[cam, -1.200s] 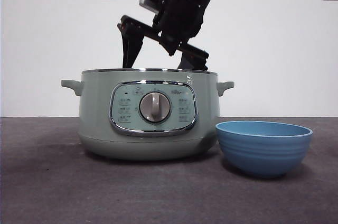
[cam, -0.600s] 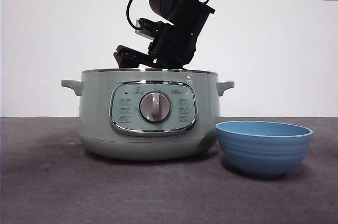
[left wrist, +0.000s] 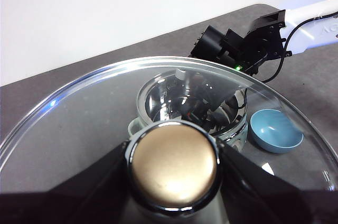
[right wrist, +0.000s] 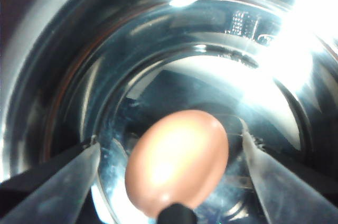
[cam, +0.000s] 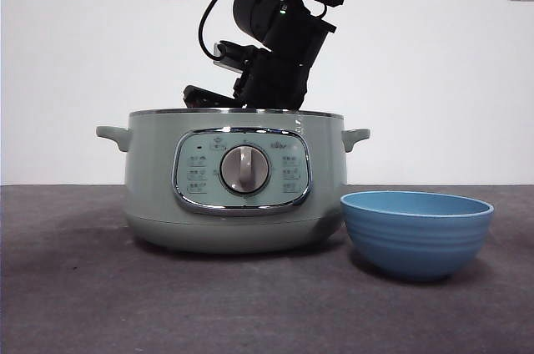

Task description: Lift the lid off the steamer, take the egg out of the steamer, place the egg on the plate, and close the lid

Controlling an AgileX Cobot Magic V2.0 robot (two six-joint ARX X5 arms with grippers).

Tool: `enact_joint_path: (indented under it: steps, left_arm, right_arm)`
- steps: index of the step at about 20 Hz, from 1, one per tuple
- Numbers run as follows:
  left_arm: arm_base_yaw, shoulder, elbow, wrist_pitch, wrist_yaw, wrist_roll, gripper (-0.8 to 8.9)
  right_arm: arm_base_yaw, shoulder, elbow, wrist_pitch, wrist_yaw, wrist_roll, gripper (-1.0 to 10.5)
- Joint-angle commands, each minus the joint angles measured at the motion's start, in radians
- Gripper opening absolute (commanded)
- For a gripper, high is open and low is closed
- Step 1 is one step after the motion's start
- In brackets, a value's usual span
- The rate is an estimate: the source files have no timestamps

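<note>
The sage-green steamer (cam: 234, 179) stands open, with no lid on it. My right arm (cam: 279, 37) reaches down into it from above, and its jaws are below the rim, hidden in the front view. In the right wrist view my right gripper (right wrist: 169, 142) is open inside the steel pot, with the brown egg (right wrist: 177, 163) on the pot's floor between the two jaws. My left gripper (left wrist: 171, 155) is shut on the knob (left wrist: 173, 166) of the glass lid (left wrist: 79, 108) and holds it high above the steamer (left wrist: 158, 94). The blue plate (cam: 417, 233) is empty.
The blue plate stands just right of the steamer, near its side handle (cam: 356, 137). It also shows in the left wrist view (left wrist: 275, 131). Dark grey table (cam: 83, 304) in front, white wall with two sockets behind.
My right arm has gone down into the steamer. Its jaws, above the rim a second ago, are now below it. Steamer and plate have not moved.
</note>
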Motion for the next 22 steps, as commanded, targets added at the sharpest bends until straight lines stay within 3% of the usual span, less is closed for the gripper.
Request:
enact_joint_path:
  steps: [1,6,8,11,18,22]
  left_arm:
    - [0.000,-0.011,0.005,0.039,0.000,0.015,-0.08]
    - [0.000,-0.011,0.005,0.026,0.000,0.015,-0.08]
    - [0.000,-0.011,0.005,0.025,0.000,0.015,-0.08]
    - [0.000,-0.011,0.005,0.025,0.000,0.015,-0.08]
    - [0.000,-0.011,0.005,0.026,0.001,0.014,-0.08]
    - [0.000,-0.011,0.005,0.030,0.001,0.014,-0.08]
  right_arm:
    - [0.002,0.022,0.001,0.009,0.003,0.014,3.4]
    - [0.002,0.023,0.001,0.009,0.003,0.020,2.1]
    - [0.002,0.023,0.001,0.012,0.002,0.020,0.7]
    - [0.002,0.023,0.001,0.016,-0.004,0.019,-0.1]
    - [0.003,-0.098,0.002,0.053,-0.001,-0.001,-0.1]
    - [0.003,-0.330,0.002,-0.087,0.023,-0.053,-0.1]
